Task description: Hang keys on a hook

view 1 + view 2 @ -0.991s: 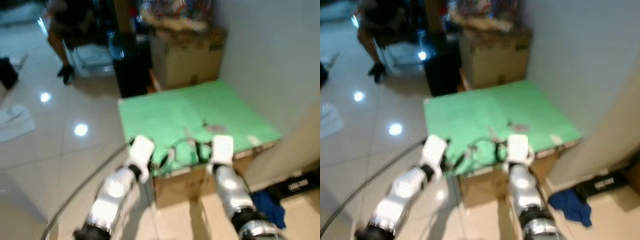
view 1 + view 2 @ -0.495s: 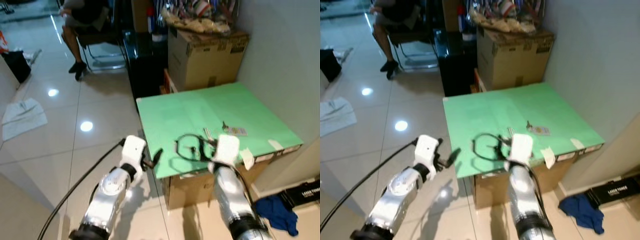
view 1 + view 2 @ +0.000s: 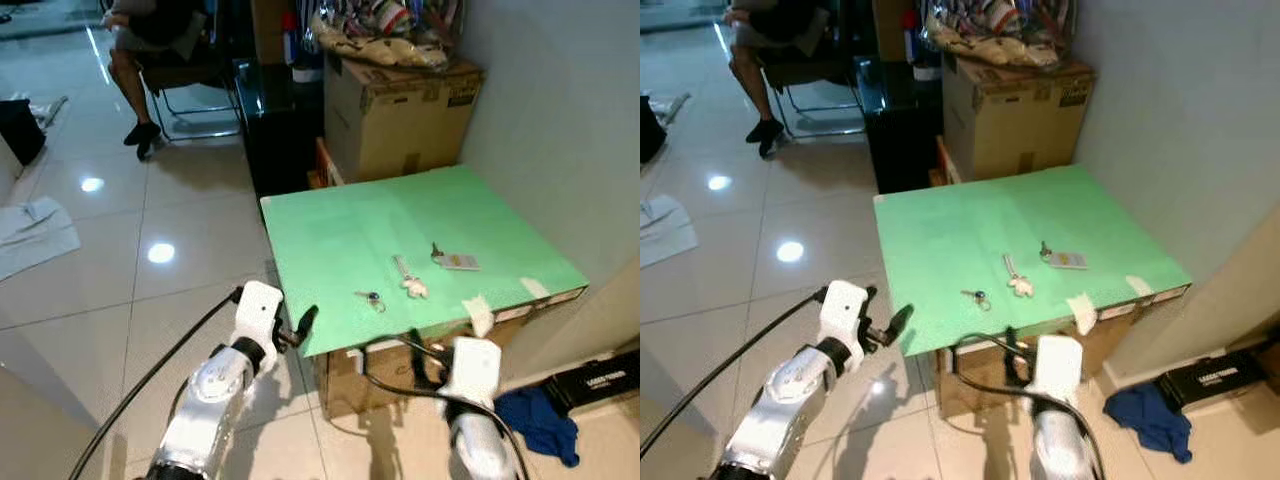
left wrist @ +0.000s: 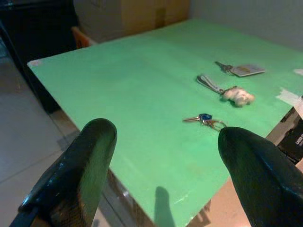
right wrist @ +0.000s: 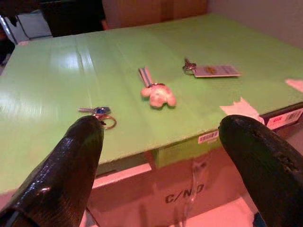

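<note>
Three sets of keys lie on a green board (image 3: 350,240) that rests on a cardboard box. A blue-headed key (image 3: 370,297) lies nearest the front edge; it is small in the left wrist view (image 4: 204,118) and close in the right wrist view (image 5: 98,113). A key with a white plush charm (image 3: 409,281) lies beside it. A key with a flat tag (image 3: 455,261) is further right. My left gripper (image 3: 300,325) is open at the board's front left corner. My right gripper (image 5: 161,142) is open, above board height before the front edge.
A large cardboard box (image 3: 400,110) with bags on top stands behind the board, beside a black cabinet (image 3: 280,120). A wall runs along the right. A person sits on a chair (image 3: 160,40) at the back left. A blue cloth (image 3: 540,420) lies on the floor at right.
The camera has shifted. My right arm has drawn back from over the board to in front of its front edge, uncovering the keys. My left arm has moved a short way.
</note>
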You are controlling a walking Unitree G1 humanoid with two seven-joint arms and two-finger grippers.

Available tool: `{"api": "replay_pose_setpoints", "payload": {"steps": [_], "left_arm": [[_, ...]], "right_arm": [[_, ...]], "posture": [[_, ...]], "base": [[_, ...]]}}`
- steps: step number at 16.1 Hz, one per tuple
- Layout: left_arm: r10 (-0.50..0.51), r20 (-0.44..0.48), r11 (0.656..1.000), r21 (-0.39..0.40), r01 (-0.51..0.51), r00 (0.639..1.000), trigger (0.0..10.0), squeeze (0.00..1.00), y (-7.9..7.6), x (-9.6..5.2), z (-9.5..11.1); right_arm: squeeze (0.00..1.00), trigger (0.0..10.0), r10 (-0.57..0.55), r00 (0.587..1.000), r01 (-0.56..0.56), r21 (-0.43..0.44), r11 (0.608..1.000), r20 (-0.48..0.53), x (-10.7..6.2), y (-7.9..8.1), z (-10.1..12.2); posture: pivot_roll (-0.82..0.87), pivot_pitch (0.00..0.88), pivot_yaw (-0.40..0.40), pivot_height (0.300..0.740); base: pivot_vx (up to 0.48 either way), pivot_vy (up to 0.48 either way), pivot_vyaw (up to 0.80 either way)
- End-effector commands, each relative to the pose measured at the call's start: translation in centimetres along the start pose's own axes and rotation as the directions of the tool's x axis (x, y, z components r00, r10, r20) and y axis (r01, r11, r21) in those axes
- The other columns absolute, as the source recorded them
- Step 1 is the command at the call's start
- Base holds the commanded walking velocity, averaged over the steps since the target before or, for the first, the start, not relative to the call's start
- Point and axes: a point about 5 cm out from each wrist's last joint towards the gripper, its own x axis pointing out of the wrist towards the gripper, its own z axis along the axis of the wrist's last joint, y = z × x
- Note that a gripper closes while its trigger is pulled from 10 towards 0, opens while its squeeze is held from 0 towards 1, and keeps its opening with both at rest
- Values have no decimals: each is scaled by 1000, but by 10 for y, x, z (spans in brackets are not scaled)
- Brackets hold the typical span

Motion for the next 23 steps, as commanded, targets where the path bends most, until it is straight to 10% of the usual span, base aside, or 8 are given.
{"api": "replay_pose_setpoints", "payload": {"steps": [1,23], "left_arm": [[1,26,1000,3,-1,1000,10000,0,-3,5,7],[95,31,995,22,-96,995,10000,0,7,17,12]], "right_arm": [[1000,10000,-34,999,34,1,999,-18,4,-8,0],[1000,10000,61,998,-61,-46,997,1,28,1,20]], "posture": [[-159,79,55,740],[-158,48,57,740]], "base": [[0,-416,0],[192,-138,315]]}}
